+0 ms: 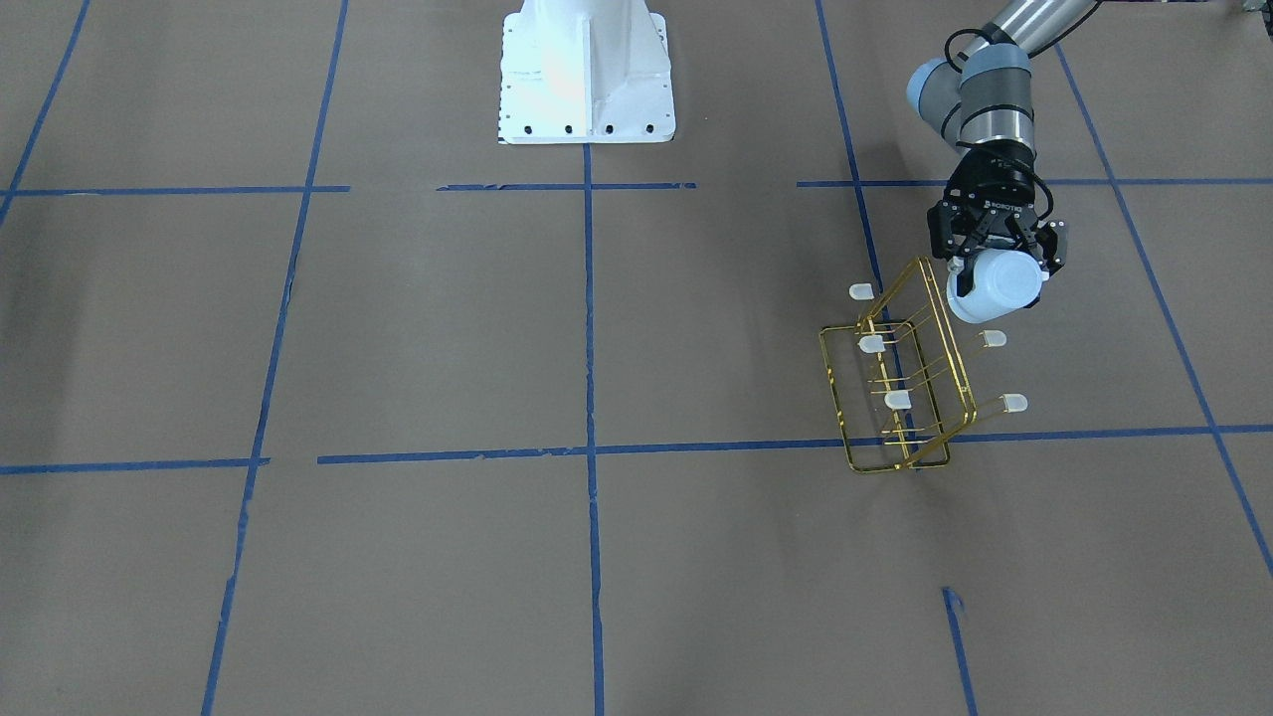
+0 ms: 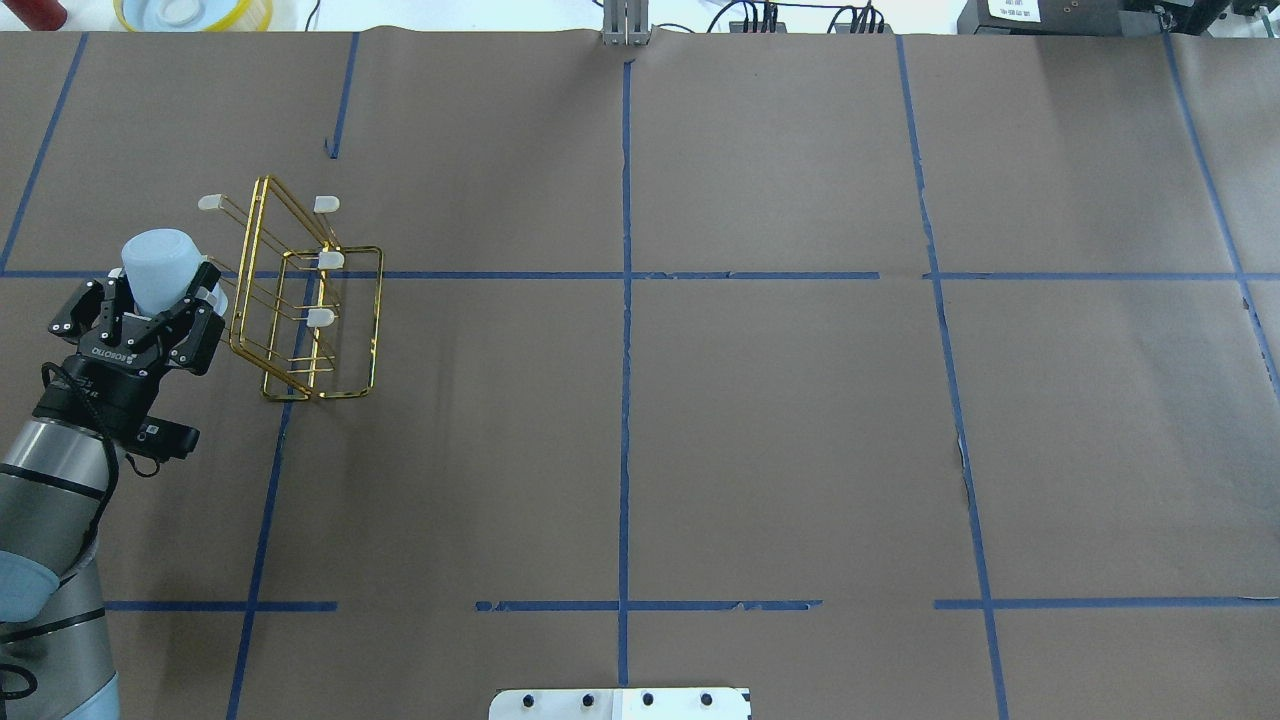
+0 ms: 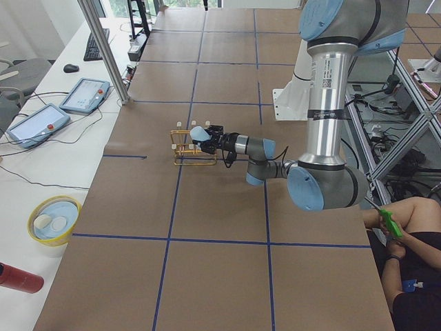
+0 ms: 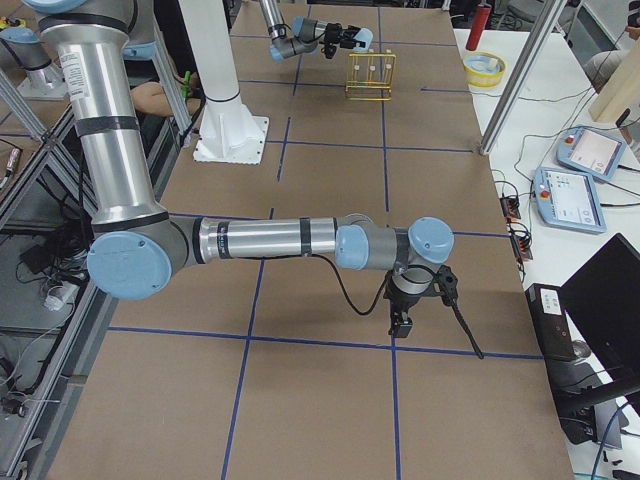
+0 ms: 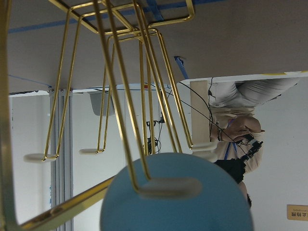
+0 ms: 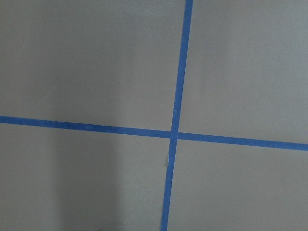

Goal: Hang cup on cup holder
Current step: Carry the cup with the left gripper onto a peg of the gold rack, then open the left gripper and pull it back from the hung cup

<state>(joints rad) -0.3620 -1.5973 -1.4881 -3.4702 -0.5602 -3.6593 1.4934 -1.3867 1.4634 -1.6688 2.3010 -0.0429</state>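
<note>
At the left end of the tabletop, stock as follows.

Item 1, the cup: pale blue-white plastic tumbler, no handle. It is carried off the surface in my left tool, whose fingers are clamped on its sides. It sits just beside the cup holder, on the rack's outer side. Handling, by my estimate: very light, thin-walled, smooth and tapered, so it is liable to slide out or flex if squeezed hard. Best held across the body with a modest grip, leaving the mouth free for a prong.

Item 2, the cup holder: gold wire frame standing on the tabletop, its prongs white-capped. In the left wrist view one capped prong crosses in front of the cup; contact cannot be told. Probably light and easily nudged.

Item 3, my right tool: hangs over bare tabletop, well apart from the rack. Its fingers are apart.
</note>
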